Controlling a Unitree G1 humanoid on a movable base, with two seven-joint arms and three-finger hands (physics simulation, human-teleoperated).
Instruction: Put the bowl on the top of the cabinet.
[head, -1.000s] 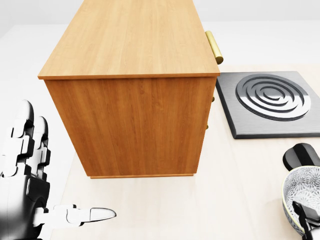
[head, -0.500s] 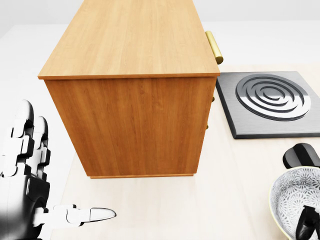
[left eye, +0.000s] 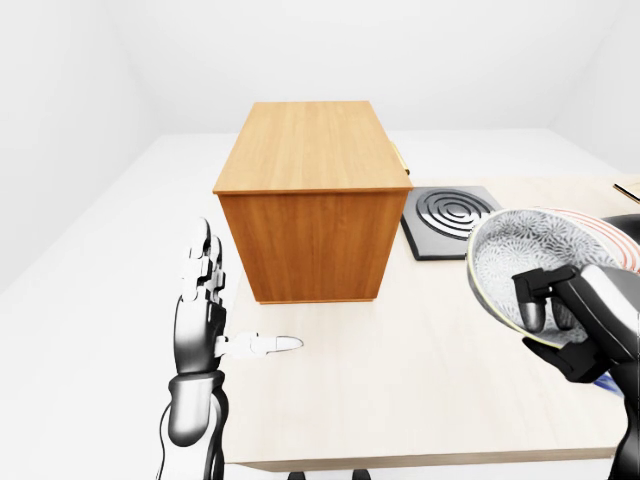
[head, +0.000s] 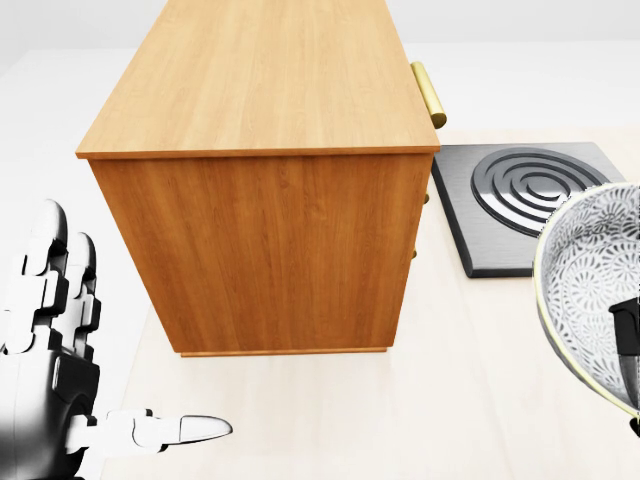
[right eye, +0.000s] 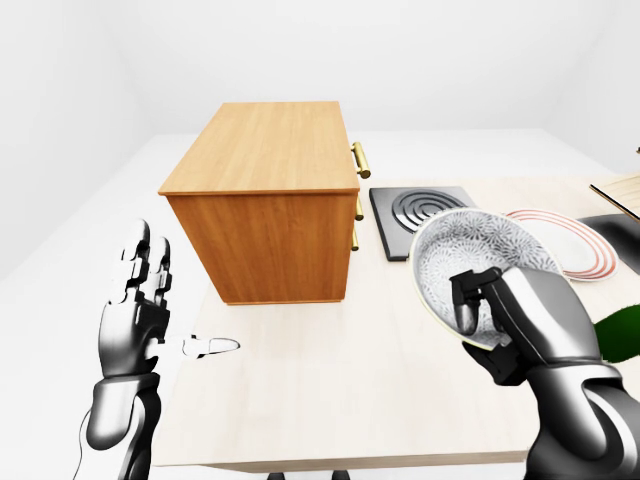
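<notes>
The pale wooden table (right eye: 330, 400) carries a tall brown wooden cabinet (left eye: 310, 200) with brass handles on its right side; its top is bare. Right of the cabinet lies a dark square hob plate with concentric rings (left eye: 450, 215). A white plate with red rim lines (right eye: 560, 245) lies further right. The patterned grey-white ceramic bowl (right eye: 470, 265) is held tilted above the table, right of the cabinet, pinched at its rim by the right hand (right eye: 500, 310). The left hand (left eye: 205, 315) stands spread, empty, thumb out.
</notes>
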